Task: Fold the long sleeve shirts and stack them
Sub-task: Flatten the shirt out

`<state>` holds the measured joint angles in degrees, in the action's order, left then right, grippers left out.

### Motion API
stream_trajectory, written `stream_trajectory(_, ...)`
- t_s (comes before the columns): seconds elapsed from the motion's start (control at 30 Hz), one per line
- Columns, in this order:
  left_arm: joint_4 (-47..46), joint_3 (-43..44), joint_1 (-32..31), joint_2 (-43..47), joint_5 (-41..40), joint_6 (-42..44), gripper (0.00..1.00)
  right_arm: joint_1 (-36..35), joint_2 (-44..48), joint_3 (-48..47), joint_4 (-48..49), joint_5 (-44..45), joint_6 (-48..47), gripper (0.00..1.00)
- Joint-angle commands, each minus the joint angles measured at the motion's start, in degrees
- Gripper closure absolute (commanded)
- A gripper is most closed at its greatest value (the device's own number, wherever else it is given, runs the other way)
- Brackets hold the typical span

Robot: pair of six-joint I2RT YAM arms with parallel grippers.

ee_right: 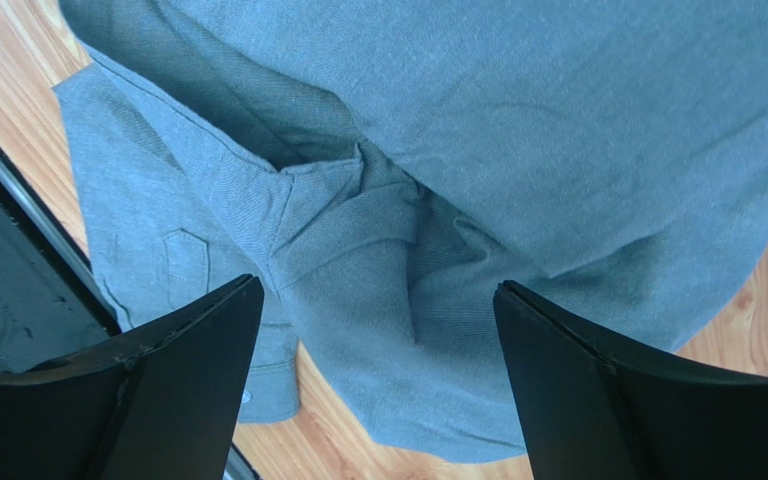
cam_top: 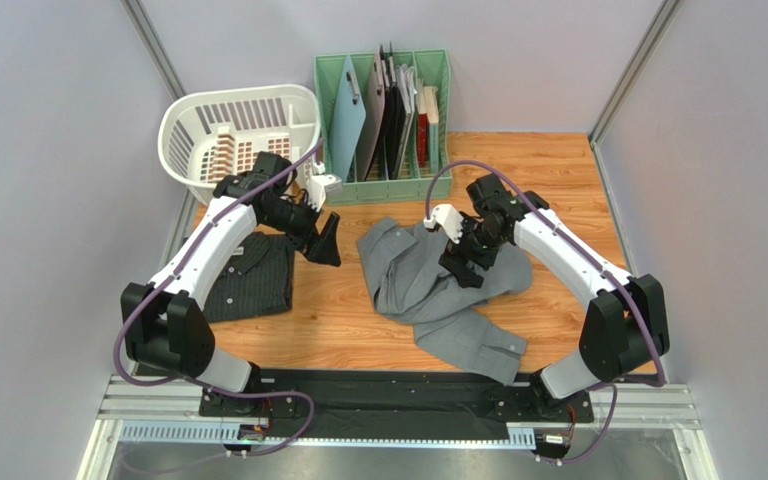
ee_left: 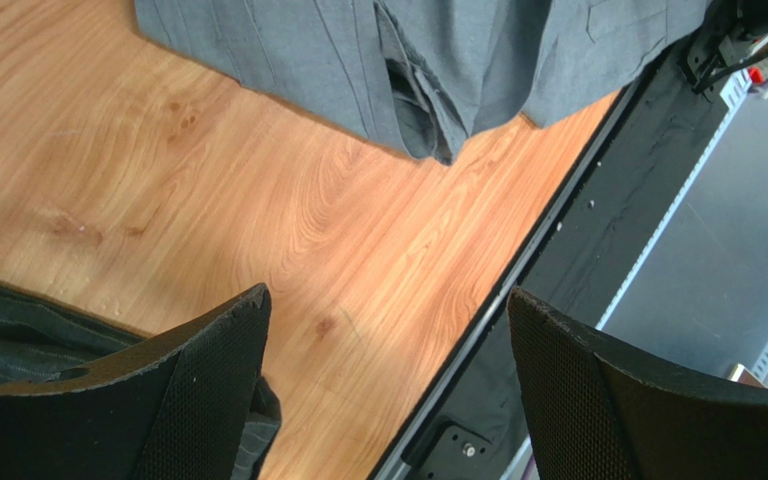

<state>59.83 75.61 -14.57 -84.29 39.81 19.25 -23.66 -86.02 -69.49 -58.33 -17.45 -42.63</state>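
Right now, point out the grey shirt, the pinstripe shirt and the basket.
grey shirt [cam_top: 403, 270], top view, middle of body
pinstripe shirt [cam_top: 258, 285], top view, folded front
basket [cam_top: 248, 93], top view, far rim

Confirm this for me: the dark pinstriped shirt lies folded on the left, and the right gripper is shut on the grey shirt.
Not quite. The right gripper is open, its fingers spread over the grey shirt and holding nothing, as the right wrist view shows. The dark pinstriped shirt does lie folded on the left.
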Motion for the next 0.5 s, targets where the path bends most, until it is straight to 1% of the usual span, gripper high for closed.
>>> stream_trajectory(0.0,-8.23,-0.90,-0.37,-1.83,1.05,-5.59,0.09,-3.75,0.59,-1.08,4.79,-0.03,-3.16,0.09)
stream_trajectory(0.07,-10.35,-2.13,0.06,-2.28,3.86,-7.90,0.11,-5.60,0.24,-1.08,7.87,-1.00,-2.63,0.10)
stream_trajectory(0.13,-11.23,-4.06,0.68,-1.49,5.97,-9.22,0.11,-7.44,-1.77,-1.78,7.97,-1.53,-3.94,0.12)
stream_trajectory(0.27,-10.44,-6.44,0.86,1.23,3.96,-7.56,0.12,-10.17,-6.07,-1.43,9.37,-0.04,-6.41,0.13)
stream_trajectory(0.47,-9.65,-8.20,3.75,2.99,3.25,-7.64,0.11,-15.71,-11.27,-2.40,14.29,3.39,-7.29,0.12)
